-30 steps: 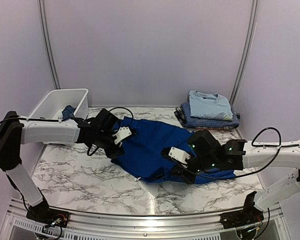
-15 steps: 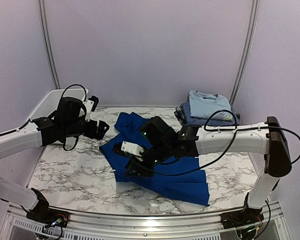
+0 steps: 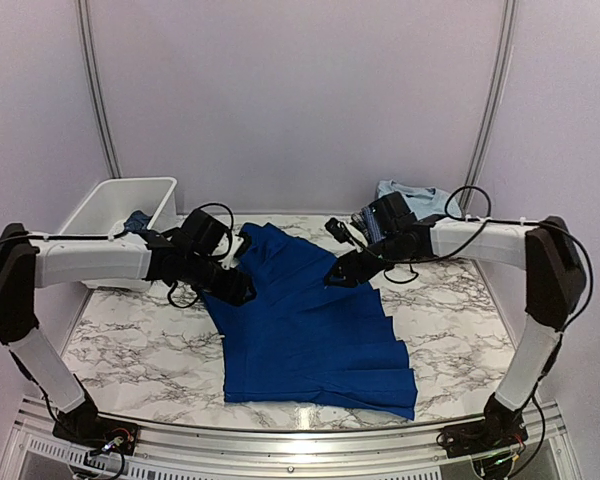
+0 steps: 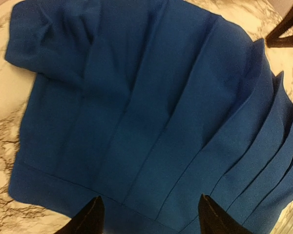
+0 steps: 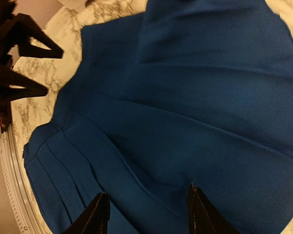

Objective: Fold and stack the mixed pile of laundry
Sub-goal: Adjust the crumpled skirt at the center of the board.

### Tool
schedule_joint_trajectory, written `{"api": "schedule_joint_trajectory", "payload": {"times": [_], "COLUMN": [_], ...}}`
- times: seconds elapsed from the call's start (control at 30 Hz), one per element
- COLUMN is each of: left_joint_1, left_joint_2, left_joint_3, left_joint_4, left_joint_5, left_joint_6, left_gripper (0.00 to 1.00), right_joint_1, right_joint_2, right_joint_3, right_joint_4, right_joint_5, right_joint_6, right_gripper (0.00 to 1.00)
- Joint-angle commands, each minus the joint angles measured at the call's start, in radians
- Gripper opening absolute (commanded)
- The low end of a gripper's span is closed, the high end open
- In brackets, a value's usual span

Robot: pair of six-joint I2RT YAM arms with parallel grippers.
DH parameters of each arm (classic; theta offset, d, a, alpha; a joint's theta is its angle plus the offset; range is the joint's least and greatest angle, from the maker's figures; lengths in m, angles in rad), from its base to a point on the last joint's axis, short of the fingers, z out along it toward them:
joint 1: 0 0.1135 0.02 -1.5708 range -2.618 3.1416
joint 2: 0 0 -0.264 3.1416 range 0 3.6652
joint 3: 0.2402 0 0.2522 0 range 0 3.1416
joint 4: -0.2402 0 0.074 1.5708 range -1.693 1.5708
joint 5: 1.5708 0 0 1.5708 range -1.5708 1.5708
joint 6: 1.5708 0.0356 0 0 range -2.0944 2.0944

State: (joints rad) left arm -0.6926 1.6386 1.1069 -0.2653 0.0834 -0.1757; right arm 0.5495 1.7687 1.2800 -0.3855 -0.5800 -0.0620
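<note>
Far left: white bin [image 3: 130,181] holding dark cloth [image 3: 135,222]. Next, left gripper [image 3: 240,291] hovering at left edge of royal blue garment [image 3: 310,330], jaws parted, gripping nothing. Garment, bunched half second ago, now lying partly spread mid-table, still creased, so not yet ready for folding. Then right gripper [image 3: 337,277], likewise released, hovering at right edge. Far right, folded stack [image 3: 425,200] waiting, right arm partly covering it.
</note>
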Motion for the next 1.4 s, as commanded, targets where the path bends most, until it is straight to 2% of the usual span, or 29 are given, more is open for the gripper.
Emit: {"api": "schedule_joint_trajectory", "payload": {"times": [0.0, 0.13, 0.23, 0.37, 0.43, 0.5, 0.6, 0.7, 0.77, 0.87, 0.93, 1.1, 1.27, 1.37], "left_joint_1": [-0.015, -0.011, 0.015, 0.11, 0.169, 0.206, 0.213, 0.223, 0.223, 0.223, 0.223, 0.209, 0.132, 0.027], "left_joint_2": [0.108, 0.211, 0.217, 0.169, 0.184, 0.224, 0.297, 0.35, 0.37, 0.398, 0.411, 0.367, 0.251, 0.166], "left_joint_3": [0.053, 0.112, 0.133, 0.152, 0.188, 0.229, 0.296, 0.331, 0.348, 0.362, 0.356, 0.251, 0.049, -0.057], "left_joint_4": [-0.044, -0.061, -0.069, -0.071, -0.097, -0.127, -0.18, -0.194, -0.191, -0.19, -0.189, -0.194, -0.193, -0.192], "left_joint_5": [0.021, -0.02, -0.035, -0.093, -0.132, -0.12, -0.112, -0.017, 0.019, 0.06, 0.077, 0.087, 0.097, 0.12], "left_joint_6": [-0.043, -0.051, -0.079, -0.126, -0.155, -0.143, -0.09, -0.081, -0.076, -0.077, -0.08, -0.102, -0.137, -0.23], "left_gripper": [0.64, 0.56, 0.56, 0.65, 0.74, 0.78, 0.83, 0.83, 0.82, 0.76, 0.7, 0.48, 0.25, 0.21], "right_joint_1": [-0.02, -0.057, -0.081, -0.082, -0.082, -0.083, -0.084, -0.078, -0.079, -0.078, -0.079, -0.096, -0.12, -0.13], "right_joint_2": [0.108, 0.188, 0.196, 0.121, 0.071, 0.042, -0.016, -0.11, -0.087, 0.058, 0.126, 0.278, 0.514, 0.656], "right_joint_3": [0.032, -0.005, -0.11, -0.291, -0.362, -0.391, -0.34, -0.277, -0.24, -0.16, -0.147, -0.029, 0.284, 0.581], "right_joint_4": [-0.031, -0.049, -0.068, -0.055, -0.038, -0.038, -0.077, -0.066, -0.079, -0.165, -0.15, -0.16, -0.253, -0.327], "right_joint_5": [0.008, 0.026, 0.035, 0.02, 0.012, 0.02, 0.106, 0.173, 0.196, 0.163, 0.122, 0.17, 0.303, 0.38], "right_joint_6": [0.076, 0.125, 0.14, 0.172, 0.196, 0.202, 0.178, 0.168, 0.158, 0.116, 0.118, 0.103, 0.066, 0.043], "right_gripper": [0.48, 0.4, 0.35, 0.32, 0.32, 0.33, 0.38, 0.47, 0.5, 0.45, 0.42, 0.4, 0.39, 0.39]}}
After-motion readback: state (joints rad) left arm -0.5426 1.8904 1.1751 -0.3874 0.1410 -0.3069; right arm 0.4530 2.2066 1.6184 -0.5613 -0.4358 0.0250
